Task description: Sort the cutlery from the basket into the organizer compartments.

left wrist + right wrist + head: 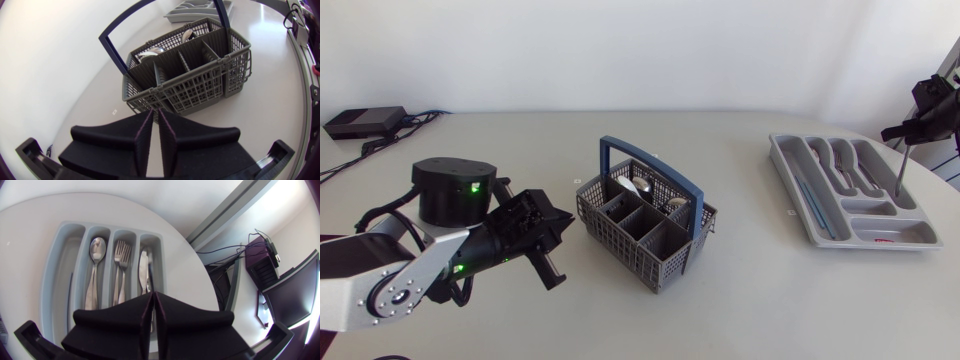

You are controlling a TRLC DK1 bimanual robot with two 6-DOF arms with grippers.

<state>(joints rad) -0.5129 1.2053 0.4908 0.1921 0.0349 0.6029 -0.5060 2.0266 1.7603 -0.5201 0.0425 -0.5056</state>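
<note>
The grey organizer (790, 185) sits at my far right, the basket (665, 268) mid-table. My left gripper (155, 114) hovers just beside the basket, fingers pressed together. My right gripper (153, 296) is clamped on a knife (900, 170), which hangs upright over the organizer's outermost long compartment.

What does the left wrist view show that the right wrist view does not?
Only the left wrist view: the basket with cutlery in it, and the left end effector. Only the right wrist view: the right end effector, shut on a knife, and the spoon and forks lying in the organizer. Both: the organizer, distant in the left one.
</note>
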